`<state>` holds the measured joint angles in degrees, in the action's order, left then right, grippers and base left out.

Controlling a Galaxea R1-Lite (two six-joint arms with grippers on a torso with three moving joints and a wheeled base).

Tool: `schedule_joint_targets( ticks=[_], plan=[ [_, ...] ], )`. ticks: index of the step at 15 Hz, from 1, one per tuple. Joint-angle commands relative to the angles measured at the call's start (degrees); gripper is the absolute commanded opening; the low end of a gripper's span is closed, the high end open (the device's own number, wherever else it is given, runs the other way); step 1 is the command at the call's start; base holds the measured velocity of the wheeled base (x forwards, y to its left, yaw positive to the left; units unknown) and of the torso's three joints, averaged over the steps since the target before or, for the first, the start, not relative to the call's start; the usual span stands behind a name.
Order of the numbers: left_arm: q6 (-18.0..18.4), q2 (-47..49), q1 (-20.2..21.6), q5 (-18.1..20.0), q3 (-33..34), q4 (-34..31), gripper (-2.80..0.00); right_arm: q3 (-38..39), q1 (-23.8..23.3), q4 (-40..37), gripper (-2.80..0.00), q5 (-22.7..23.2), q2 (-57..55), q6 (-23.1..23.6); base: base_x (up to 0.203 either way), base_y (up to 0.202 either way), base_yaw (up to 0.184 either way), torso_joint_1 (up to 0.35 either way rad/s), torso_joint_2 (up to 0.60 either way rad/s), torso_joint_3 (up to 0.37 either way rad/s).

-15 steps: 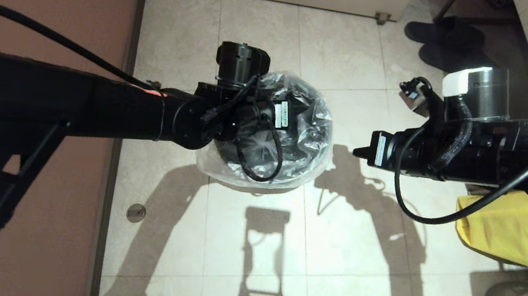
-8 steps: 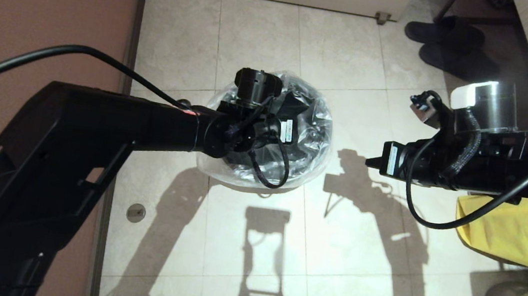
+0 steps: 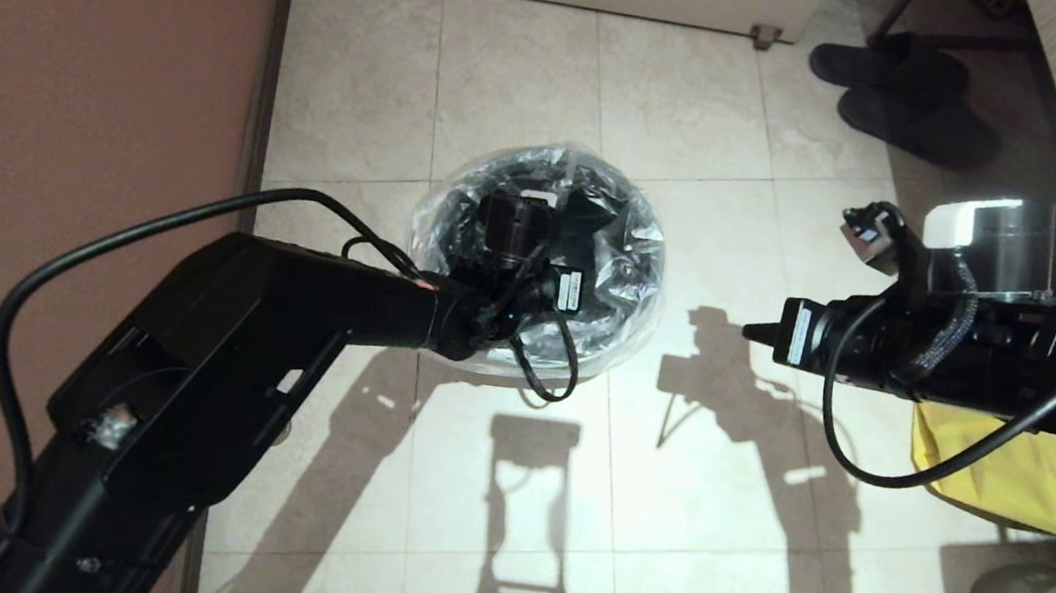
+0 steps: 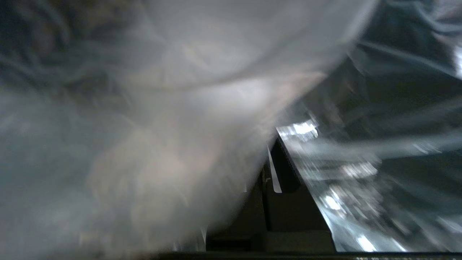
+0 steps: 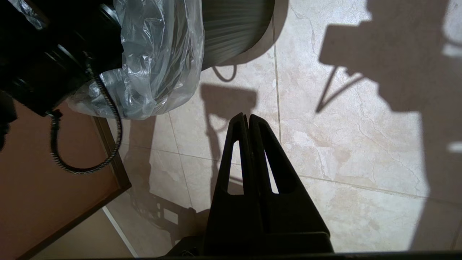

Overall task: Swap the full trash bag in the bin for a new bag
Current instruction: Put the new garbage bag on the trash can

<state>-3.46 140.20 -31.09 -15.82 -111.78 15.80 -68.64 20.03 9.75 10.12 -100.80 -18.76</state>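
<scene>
Closed left jaws seemingly inside the new bag (image 3: 630,249) lining the bin (image 5: 234,32).

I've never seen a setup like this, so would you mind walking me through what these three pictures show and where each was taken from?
This is a two-armed robot. The wide picture comes from a camera on its head, looking down at a tiled floor. The other two come from cameras on its wrists, just behind the fingers.

On the floor stands the bin, with the new bag, thin clear plastic, draped over its rim. The left gripper reaches down into the bin; its wrist camera sees almost only plastic close up. It is shut, but whether it pinches the bag cannot be told.

The right gripper hangs over bare floor beside the bin, shut and holding nothing.

Also in the head view: dark slippers at the far side and a yellow sheet under the right arm.
</scene>
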Motion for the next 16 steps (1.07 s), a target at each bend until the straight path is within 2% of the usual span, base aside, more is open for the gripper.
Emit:
schedule_joint_targets(
  ticks=[1,4,6,10,12,14,16],
  plan=[
    [2.0,2.9,0.1,-0.4,0.0,1.4,-2.8,1.3,0.0,0.1,-2.8,0.3,1.1,-0.1,0.0,0.0,0.0,0.0,0.0,0.0],
    [2.7,3.2,-0.3,-0.5,-0.3,1.4,-2.8,2.9,-0.2,0.2,-2.8,1.0,1.6,-0.1,0.0,0.0,0.0,0.0,0.0,0.0],
    [2.6,3.2,-0.3,-2.2,-0.3,1.7,-2.8,3.0,-0.2,0.2,-2.8,1.0,2.3,-0.1,0.0,0.0,0.0,0.0,0.0,0.0],
    [2.6,0.7,-1.5,-3.2,-0.1,4.6,-2.8,3.4,-0.1,0.0,-2.8,1.0,4.4,-0.3,0.0,0.0,0.0,0.0,0.0,0.0],
    [2.5,-2.3,-2.4,-5.4,0.7,4.3,-2.8,3.3,0.0,0.1,-2.8,1.1,5.4,-0.3,0.0,0.0,0.0,0.0,0.0,0.0],
    [2.5,-5.2,-3.3,-5.9,0.8,2.3,-2.8,2.8,0.4,0.2,-2.8,1.0,5.5,-0.2,0.0,0.0,0.0,0.0,0.0,0.0],
    [2.3,-8.1,-5.1,-6.9,0.7,-4.2,-2.8,2.4,0.6,1.9,-2.8,0.9,5.2,-0.5,0.0,0.0,0.0,0.0,0.0,0.0]
  ],
)
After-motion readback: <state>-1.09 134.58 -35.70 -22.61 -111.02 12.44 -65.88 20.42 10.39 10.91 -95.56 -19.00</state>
